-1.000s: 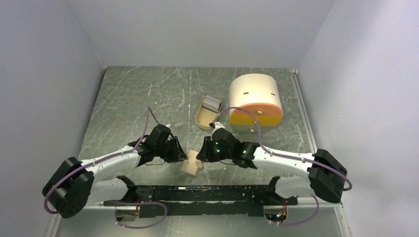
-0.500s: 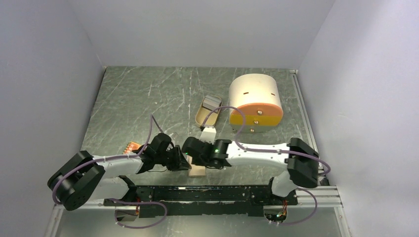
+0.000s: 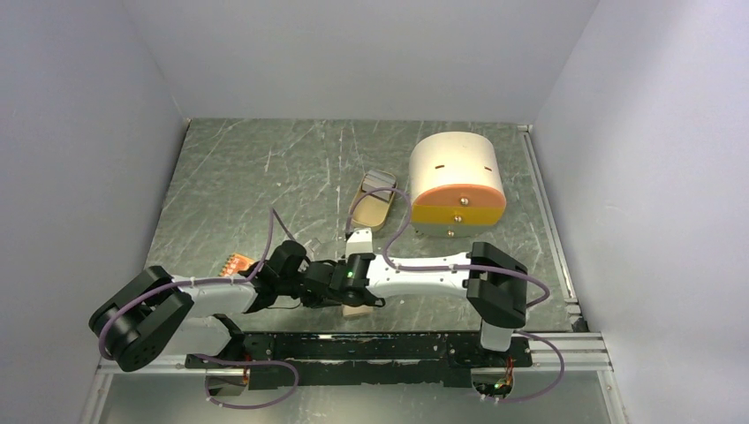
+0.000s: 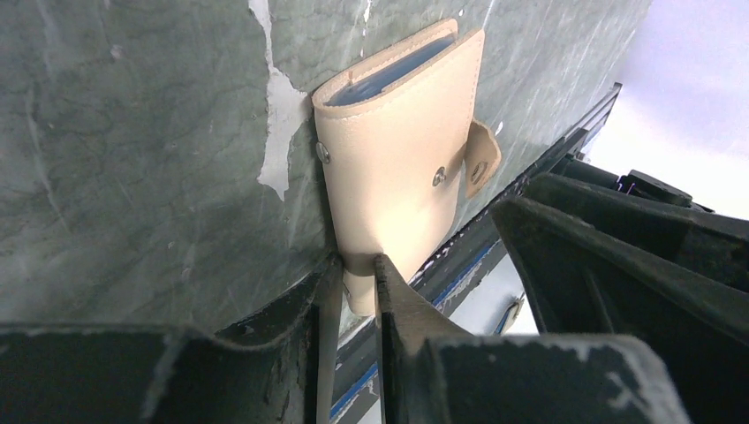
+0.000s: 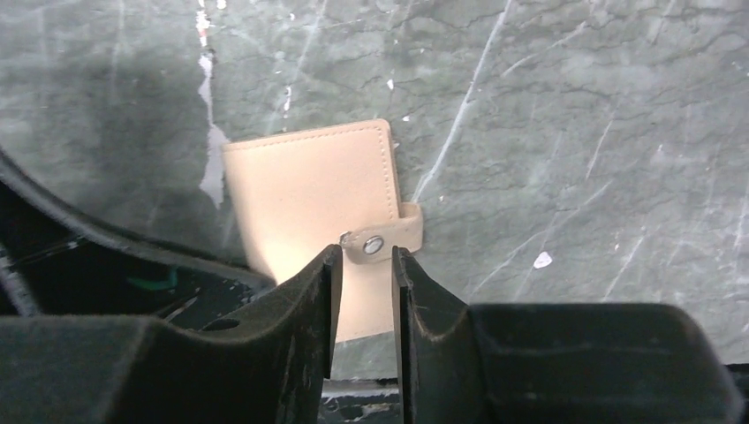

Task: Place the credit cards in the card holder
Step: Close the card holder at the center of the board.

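Steadying the card holder (image 4: 397,168).
My left jaws clamp its lower edge as anchor; right jaws straddle the snap tab (image 5: 389,240), grip unclear.

soft, even light from above, faint shadows, sharp centres, dark blurred foregrounds

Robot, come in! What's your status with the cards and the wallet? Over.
Left fingers pinch card holder at its edge. Right fingers slightly apart at snap tab, grip unclear. Holder folded, blue card inside. Nothing seen blocking.
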`<state>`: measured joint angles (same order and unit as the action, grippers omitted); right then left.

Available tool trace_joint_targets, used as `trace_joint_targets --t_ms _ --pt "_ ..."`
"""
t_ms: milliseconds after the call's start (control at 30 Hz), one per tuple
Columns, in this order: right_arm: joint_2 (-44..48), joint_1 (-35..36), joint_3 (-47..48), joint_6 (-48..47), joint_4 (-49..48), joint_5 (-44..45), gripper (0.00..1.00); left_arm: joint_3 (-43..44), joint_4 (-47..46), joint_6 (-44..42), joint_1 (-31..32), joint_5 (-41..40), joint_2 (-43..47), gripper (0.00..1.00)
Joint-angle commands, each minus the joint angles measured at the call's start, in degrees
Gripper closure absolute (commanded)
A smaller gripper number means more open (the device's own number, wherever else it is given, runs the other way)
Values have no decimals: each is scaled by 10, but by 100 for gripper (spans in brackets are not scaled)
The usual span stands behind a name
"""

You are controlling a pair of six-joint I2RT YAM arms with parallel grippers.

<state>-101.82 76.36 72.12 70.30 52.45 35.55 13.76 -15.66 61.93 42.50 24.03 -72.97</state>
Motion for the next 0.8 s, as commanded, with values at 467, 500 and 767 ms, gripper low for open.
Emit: trace_joint_targets --t_ms 467,500,767 --pt "-46 -1 15 -39 -13 25 65 9 -8 -7 4 3 -4 75" --pt "-46 -1 15 -41 -17 23 64 10 -6 -7 4 2 -3 76" --pt "-51 -2 15 -34 6 41 85 10 1 -8 3 -3 2 76"
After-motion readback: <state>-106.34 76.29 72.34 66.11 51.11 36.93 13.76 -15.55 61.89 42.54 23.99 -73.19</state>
